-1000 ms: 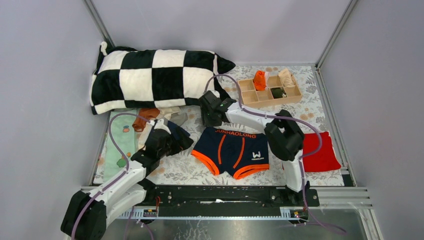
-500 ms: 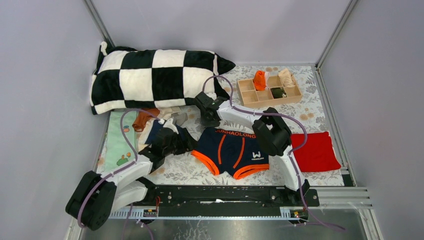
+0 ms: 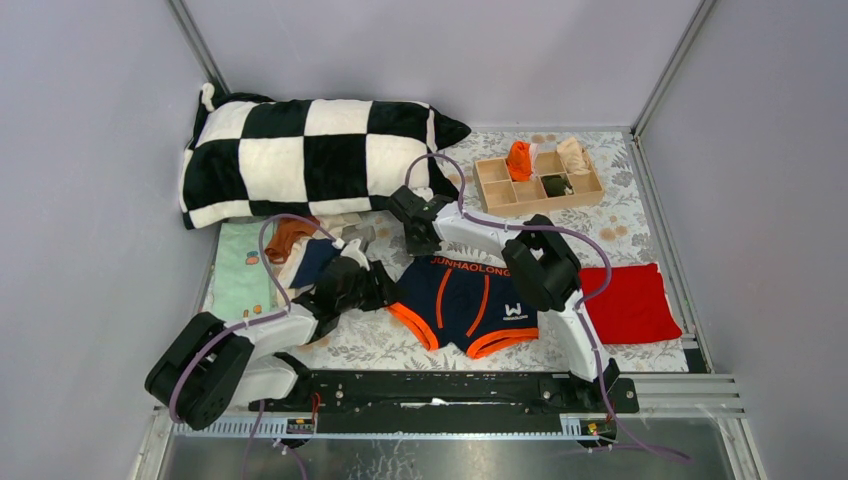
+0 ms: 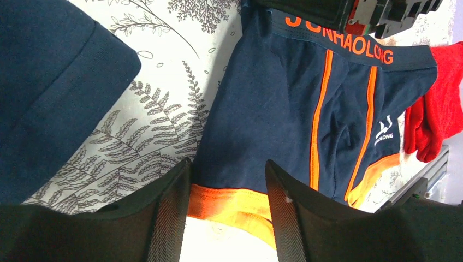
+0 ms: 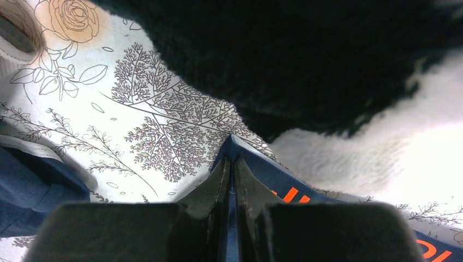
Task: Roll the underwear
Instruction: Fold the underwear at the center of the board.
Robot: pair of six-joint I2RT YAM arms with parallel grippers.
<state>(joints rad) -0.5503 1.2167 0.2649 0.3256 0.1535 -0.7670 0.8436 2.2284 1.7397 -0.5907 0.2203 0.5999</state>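
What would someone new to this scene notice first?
The navy underwear with orange trim, spread flat mid-table. The right pincer is shut on its waistband corner, while the left pincer stands open astride the orange leg hem. Behind lies a big black-and-white checked pillow.

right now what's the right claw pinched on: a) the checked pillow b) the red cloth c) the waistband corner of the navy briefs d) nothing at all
C: in the right wrist view the right claw is shut, with the waistband corner of the navy briefs squeezed between its tips.
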